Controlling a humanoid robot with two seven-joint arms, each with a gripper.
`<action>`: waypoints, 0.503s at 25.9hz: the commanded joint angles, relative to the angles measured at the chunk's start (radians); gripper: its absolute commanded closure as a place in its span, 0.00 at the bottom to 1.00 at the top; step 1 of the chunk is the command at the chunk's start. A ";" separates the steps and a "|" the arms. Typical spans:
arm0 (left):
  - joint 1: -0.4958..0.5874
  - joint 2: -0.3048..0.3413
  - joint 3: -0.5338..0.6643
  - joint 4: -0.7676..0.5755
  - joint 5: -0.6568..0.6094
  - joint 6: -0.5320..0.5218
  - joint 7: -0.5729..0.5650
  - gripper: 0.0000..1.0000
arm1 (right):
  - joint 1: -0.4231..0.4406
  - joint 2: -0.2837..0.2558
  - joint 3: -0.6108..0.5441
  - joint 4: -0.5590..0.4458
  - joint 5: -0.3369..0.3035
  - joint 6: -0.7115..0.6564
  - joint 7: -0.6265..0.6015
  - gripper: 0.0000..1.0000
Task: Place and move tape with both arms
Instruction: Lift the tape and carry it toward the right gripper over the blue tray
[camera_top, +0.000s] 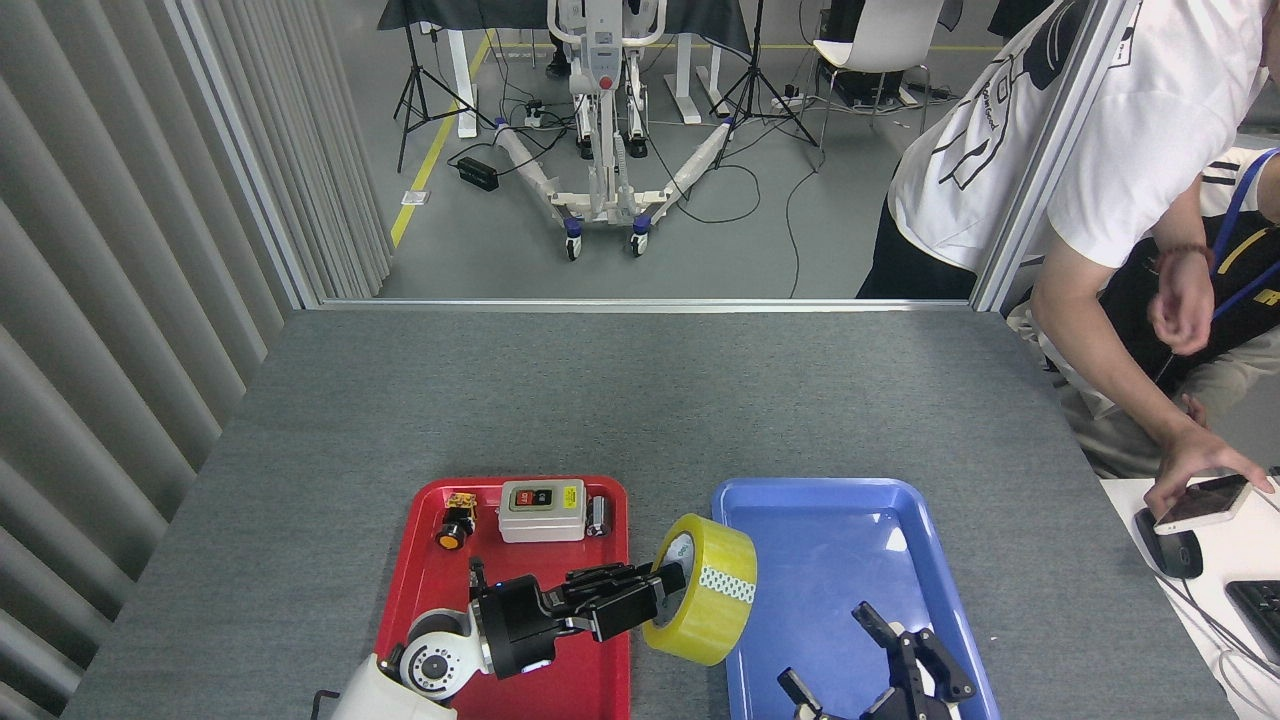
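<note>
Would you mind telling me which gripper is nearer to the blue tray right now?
Right. The right gripper hovers open over the near part of the blue tray. The left gripper sits over the red tray, holding the tape at the blue tray's left rim.

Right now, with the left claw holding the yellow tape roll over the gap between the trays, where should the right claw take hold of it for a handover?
Probably the free right-hand rim of the wide translucent yellow tape roll, coming from the right. The roll stands on edge, and the left claw fills its core side, leaving the outer band exposed. The right claw is open over the blue plastic tray.
</note>
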 joint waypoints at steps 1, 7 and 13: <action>0.014 -0.018 -0.001 0.005 -0.002 -0.001 0.000 1.00 | -0.033 0.007 0.085 -0.002 0.042 0.012 0.000 0.01; 0.034 -0.038 -0.002 0.024 -0.010 -0.001 0.000 1.00 | -0.038 0.052 0.159 -0.004 0.108 0.018 0.002 0.01; 0.036 -0.044 -0.024 0.027 -0.011 -0.001 -0.002 1.00 | -0.031 0.068 0.185 -0.002 0.130 0.014 0.002 0.52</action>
